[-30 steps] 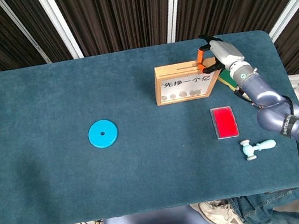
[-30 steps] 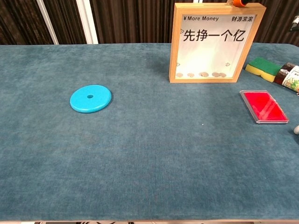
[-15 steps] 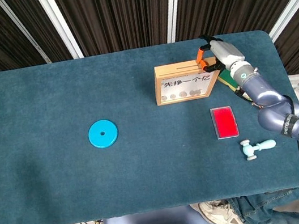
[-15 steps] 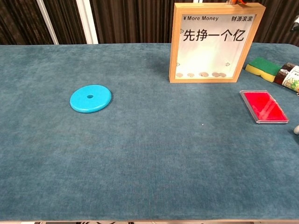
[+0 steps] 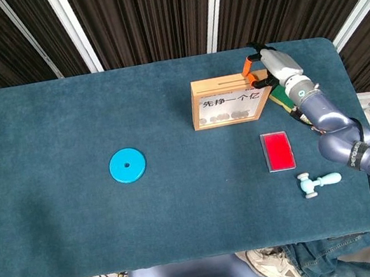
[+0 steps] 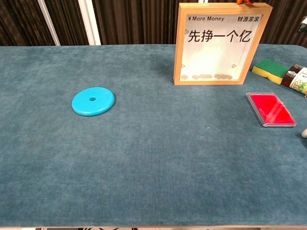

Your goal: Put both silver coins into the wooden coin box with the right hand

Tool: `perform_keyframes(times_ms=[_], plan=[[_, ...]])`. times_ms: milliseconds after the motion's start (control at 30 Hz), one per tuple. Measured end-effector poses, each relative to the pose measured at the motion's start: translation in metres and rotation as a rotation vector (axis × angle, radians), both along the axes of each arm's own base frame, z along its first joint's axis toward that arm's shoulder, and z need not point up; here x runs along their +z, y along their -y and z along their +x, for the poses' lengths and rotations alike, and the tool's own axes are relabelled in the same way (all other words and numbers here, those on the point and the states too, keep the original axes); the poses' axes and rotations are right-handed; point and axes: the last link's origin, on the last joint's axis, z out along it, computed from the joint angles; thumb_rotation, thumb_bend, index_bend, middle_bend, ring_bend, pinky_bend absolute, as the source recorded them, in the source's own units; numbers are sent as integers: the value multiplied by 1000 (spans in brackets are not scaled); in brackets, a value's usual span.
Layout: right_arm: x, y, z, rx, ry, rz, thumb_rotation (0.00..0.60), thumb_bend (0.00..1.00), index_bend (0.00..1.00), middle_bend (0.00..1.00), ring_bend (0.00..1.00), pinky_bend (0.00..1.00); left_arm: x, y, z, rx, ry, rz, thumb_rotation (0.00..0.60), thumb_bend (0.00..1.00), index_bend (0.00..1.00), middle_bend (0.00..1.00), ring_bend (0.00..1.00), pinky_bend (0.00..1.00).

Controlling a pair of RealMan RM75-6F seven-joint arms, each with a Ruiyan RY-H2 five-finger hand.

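The wooden coin box (image 5: 230,101) stands upright at the back right of the table, with a row of silver coins (image 6: 211,76) lying along the bottom behind its clear front (image 6: 217,45). My right hand (image 5: 267,68) hovers at the box's top right corner, its orange fingertips (image 5: 249,64) over the top edge. In the chest view only those fingertips (image 6: 245,2) show, at the frame's upper border. No coin is visible in the hand, and its hold is too small to read. I see no loose coin on the table.
A red flat case (image 5: 278,149) lies in front of the box, a pale blue toy hammer (image 5: 317,182) nearer the front edge. A yellow-green sponge (image 6: 270,68) and a bottle (image 6: 297,76) sit right of the box. A blue disc (image 5: 127,165) lies mid-left.
The coin row at the bottom of the box has grown denser, as if another coin has landed there. The right hand has shifted slightly right above the box top.
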Motion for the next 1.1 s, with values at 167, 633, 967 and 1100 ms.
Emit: perform_keyframes(times_ms=[167,633,967,1100], plan=[[3,-3,2,26,26,-48,600,501,384,16,0,0,0,0,1,-4,1,1,600,412,153,0,0,0],[3,-53,3,225,52,-275,600,438,320,17,0,0,3,2,5,-48,20,2,600,411,147,0,0,0],[-8,-150,-52,293,-178,-279,600,400,278,17,0,0,4,4,10,-121,-1,-18,600,412,113,0,0,0],[-13,-201,-82,289,-311,-336,600,401,277,17,0,0,4,7,13,-150,-28,-32,600,411,108,0,0,0]])
